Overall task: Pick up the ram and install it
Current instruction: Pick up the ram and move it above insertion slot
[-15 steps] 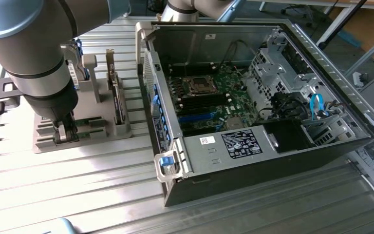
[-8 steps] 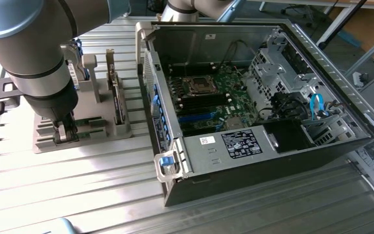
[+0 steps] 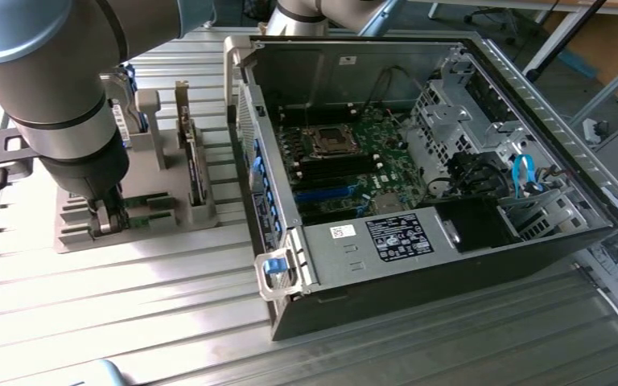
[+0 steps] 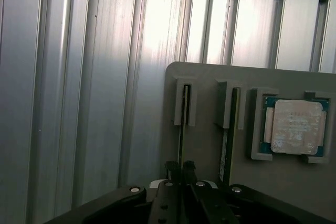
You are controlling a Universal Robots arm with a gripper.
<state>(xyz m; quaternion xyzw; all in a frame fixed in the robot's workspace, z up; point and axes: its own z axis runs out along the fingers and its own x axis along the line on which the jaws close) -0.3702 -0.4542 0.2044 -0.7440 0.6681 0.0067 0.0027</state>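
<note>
Two black fingers [image 4: 169, 167] of the pincer [image 4: 178, 169] stand close together, and we see them pinching the thin edge of the ram [image 4: 183, 111] from both sides. That ram stands on edge in a slot of one grey holder [image 4: 207, 82].

We count two such sticks in the holder: the pinched one, and a second stick [image 4: 231, 114] on edge in the neighbouring slot, apart from the pincer. Past the second stick, one square silver processor chip [image 4: 293, 127] lies flat in its own pocket of the same holder.

In the exterior view we also make out one wider card [image 3: 187, 133] standing upright in the holder, between the arm and the case. The holder rests on the ribbed aluminium table [image 3: 126, 305], and the single grey arm [image 3: 51, 88] reaches straight down onto it.

To the exterior view's right of the holder lies one open computer case [image 3: 417, 265] with its motherboard [image 3: 352, 161] exposed. The case is near the holder but not touching it.
</note>
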